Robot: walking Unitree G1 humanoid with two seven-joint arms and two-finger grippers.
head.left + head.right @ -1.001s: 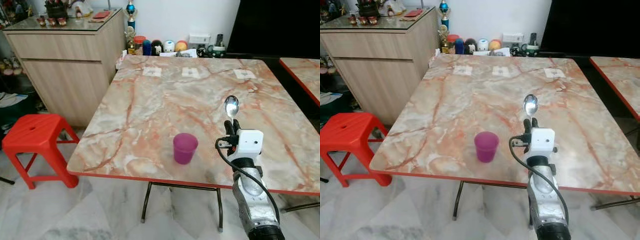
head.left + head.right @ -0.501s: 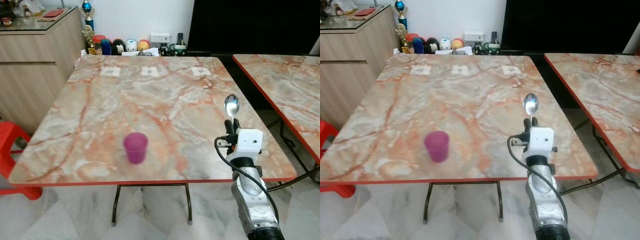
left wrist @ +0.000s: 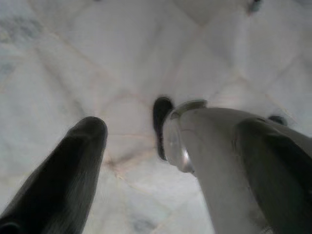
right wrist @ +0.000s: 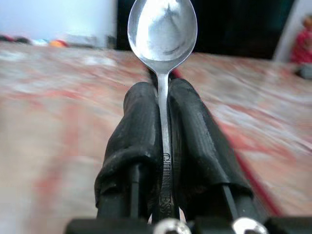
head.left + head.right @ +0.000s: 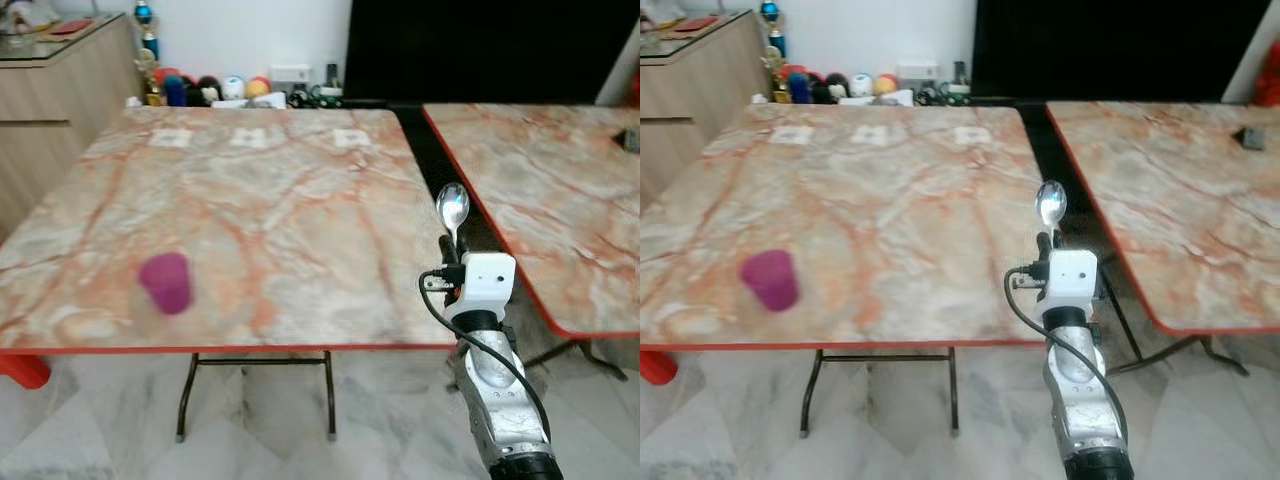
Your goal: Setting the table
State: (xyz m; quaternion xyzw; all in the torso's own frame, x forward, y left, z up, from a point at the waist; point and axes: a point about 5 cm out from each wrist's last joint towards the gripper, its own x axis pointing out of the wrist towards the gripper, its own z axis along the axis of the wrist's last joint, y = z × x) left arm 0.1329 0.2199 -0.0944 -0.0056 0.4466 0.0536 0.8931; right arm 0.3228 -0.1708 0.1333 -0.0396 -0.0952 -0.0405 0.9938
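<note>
Spoon [image 4: 162, 29] lies about level in the right pincer [image 4: 163, 105], pointing forward, its handle pinched between the two black fingers [image 4: 141, 122] and its bowl reaching beyond their tips. In the head views the spoon [image 5: 452, 208] sits over the right-hand edge of the near counter [image 5: 250, 210], raised above the marble surface, just above the gap that separates this counter from a second counter [image 5: 560, 190] on the right. The right arm [image 5: 490, 380] reaches up from below, with a white camera block [image 5: 485, 282] and a black cable behind the pincer.

On the near counter, close to its front edge and well to the left of the spoon, stands a purple cup [image 5: 166, 283], upright and blurred. Three small pale squares [image 5: 248, 138] lie in a row near the far edge. Beyond that edge a cluster of small coloured ornaments [image 5: 210, 90] sits against the wall, and a wooden cabinet [image 5: 50, 90] stands at far left. A bit of red stool [image 5: 20, 370] shows by the front left corner.

The left pincer [image 3: 131, 146] hangs over the pale marble floor [image 3: 97, 58], its fingers [image 3: 68, 170] apart with nothing between them.
</note>
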